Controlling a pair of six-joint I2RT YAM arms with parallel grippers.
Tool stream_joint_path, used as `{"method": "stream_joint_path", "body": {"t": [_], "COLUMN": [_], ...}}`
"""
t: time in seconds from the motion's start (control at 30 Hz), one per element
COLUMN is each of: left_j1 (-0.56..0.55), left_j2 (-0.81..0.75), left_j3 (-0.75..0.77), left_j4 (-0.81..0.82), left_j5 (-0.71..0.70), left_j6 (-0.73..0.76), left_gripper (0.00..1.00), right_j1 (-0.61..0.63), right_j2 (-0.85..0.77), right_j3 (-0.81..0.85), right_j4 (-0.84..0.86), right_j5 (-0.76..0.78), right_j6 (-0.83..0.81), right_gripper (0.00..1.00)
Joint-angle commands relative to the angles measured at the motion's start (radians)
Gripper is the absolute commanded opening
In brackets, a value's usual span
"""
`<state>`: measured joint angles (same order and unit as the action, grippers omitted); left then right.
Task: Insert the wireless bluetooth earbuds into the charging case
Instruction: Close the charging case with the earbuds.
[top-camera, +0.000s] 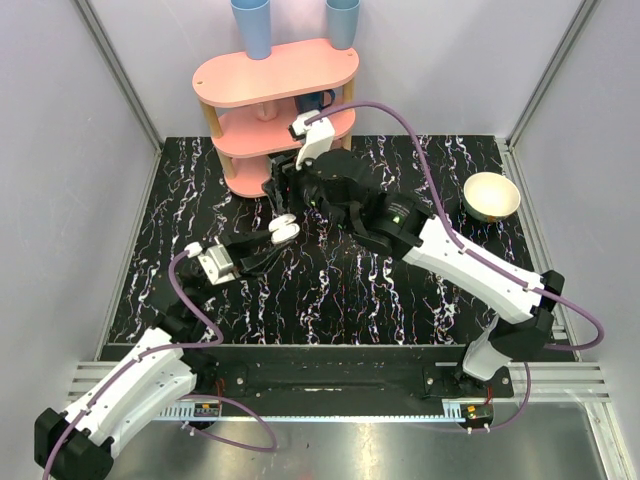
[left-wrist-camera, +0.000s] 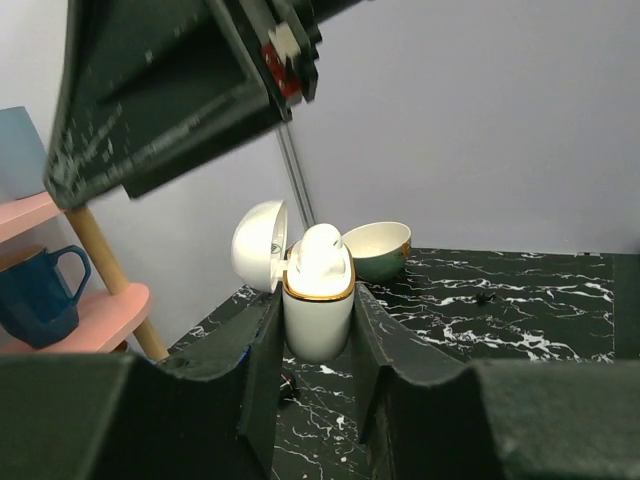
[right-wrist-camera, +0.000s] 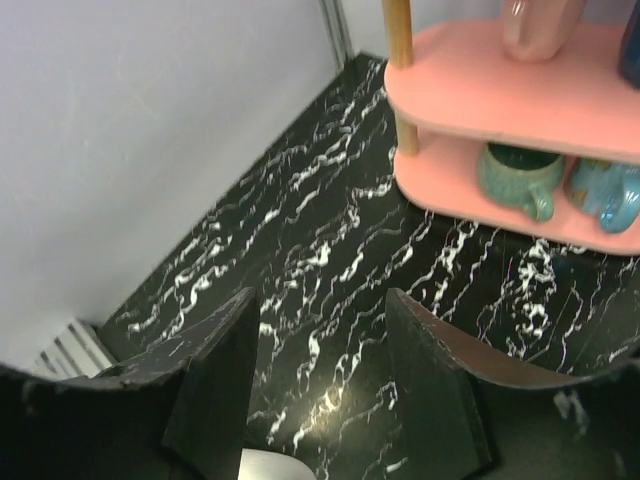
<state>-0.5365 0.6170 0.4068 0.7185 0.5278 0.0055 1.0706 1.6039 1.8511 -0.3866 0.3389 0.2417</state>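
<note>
Earbud (left-wrist-camera: 322, 250) in glossy egg-shaped charging case (left-wrist-camera: 318, 335), gold-rimmed, clamped by left hand (left-wrist-camera: 316, 302)

You'll see the charging case (left-wrist-camera: 318, 315) as smooth, glossy white plastic with a shiny gold band round its rim; the earbud (left-wrist-camera: 322, 250) has the same bright, smooth white finish. On your left gripper (left-wrist-camera: 317, 345), the fingers (left-wrist-camera: 262, 380) look matt black and slightly grainy. The table (top-camera: 350, 300) is black with white marble veining and a faint sheen. At its far edge, the shelf (top-camera: 275, 75) is matt pink on bare wooden posts (left-wrist-camera: 105, 265), its mug (left-wrist-camera: 40, 290) glossy dark blue. Near the far right corner, the bowl (top-camera: 491, 196) looks glazed.
</note>
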Motion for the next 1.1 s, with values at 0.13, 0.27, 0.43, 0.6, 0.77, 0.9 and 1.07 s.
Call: {"method": "stream_joint_path", "body": {"t": [0.13, 0.27, 0.43, 0.6, 0.77, 0.9, 1.07], "left_j1": [-0.003, -0.003, -0.002, -0.002, -0.002, -0.003, -0.002], "left_j2": [-0.016, -0.017, -0.022, -0.026, -0.033, -0.034, -0.019], "left_j3": [0.066, 0.07, 0.064, 0.055, 0.041, 0.033, 0.056], "left_j4": [0.009, 0.015, 0.029, 0.039, 0.041, 0.044, -0.029], "left_j5": [0.041, 0.034, 0.0, -0.037, -0.121, -0.158, -0.19], "left_j6": [0.04, 0.042, 0.04, 0.034, 0.031, 0.027, 0.002], "left_gripper": [0.0, 0.0, 0.0, 0.0, 0.0, 0.0, 0.0], "right_j1": [-0.008, -0.008, -0.008, -0.009, -0.008, -0.008, -0.008], "right_j2": [0.001, 0.002, -0.01, -0.028, -0.053, -0.065, -0.088], "right_j3": [-0.004, -0.019, -0.033, -0.05, -0.07, -0.085, -0.113], "right_j4": [-0.101, -0.124, -0.133, -0.118, -0.106, -0.103, -0.077], "right_j5": [-0.112, -0.109, -0.103, -0.094, -0.121, -0.121, -0.057], "right_j6": [0.065, 0.07, 0.08, 0.077, 0.068, 0.068, 0.074], "right_gripper": [0.61, 0.61, 0.61, 0.61, 0.61, 0.61, 0.61]}}
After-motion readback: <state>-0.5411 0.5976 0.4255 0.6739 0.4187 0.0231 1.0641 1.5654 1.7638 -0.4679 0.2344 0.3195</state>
